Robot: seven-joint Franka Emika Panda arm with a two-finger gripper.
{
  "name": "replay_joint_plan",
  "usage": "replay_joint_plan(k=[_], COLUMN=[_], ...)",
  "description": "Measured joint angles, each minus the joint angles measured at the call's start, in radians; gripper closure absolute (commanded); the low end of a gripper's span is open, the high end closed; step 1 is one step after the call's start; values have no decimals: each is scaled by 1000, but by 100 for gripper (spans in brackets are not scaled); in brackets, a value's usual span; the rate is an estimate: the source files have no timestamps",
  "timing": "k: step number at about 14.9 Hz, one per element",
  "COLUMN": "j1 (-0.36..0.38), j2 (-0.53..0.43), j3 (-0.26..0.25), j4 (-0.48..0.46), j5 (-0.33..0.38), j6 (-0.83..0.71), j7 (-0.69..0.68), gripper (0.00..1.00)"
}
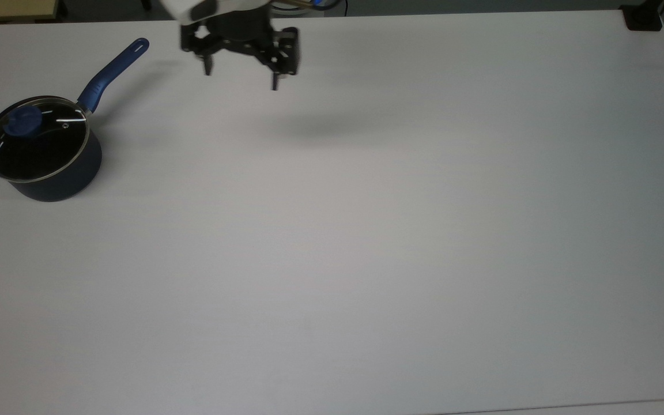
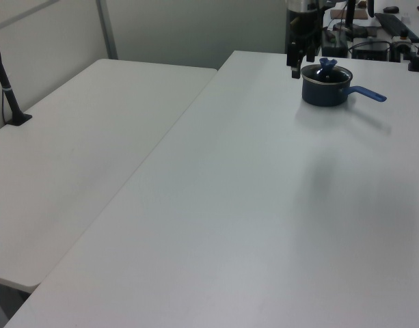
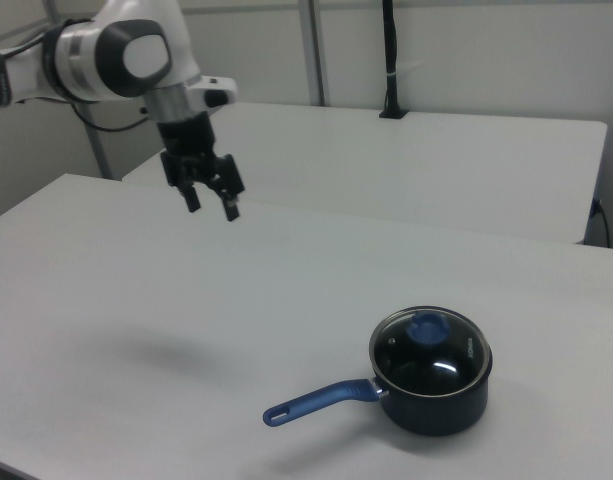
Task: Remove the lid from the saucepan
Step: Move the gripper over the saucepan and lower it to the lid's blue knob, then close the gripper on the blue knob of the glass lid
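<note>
Pointing toward the top view's upper right, the saucepan (image 1: 49,158) handle (image 1: 112,70) lies flat; the lid (image 1: 37,138) covers the pan. The gripper (image 1: 241,80) hangs spread, well apart.
</note>
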Motion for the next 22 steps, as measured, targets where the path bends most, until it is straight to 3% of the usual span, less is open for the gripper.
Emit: replay_joint_plan(k=[7,12,16,22], j1=[-308,-497,-553,-562], j2=[23,165,263,284], j3=[-16,-17,-16,-16], j4=[3,33,77,88], j5=[10,82,145,179], j6=[108,229,262,265], j7=[-405,-657,-734,-757], gripper=[0,0,0,1])
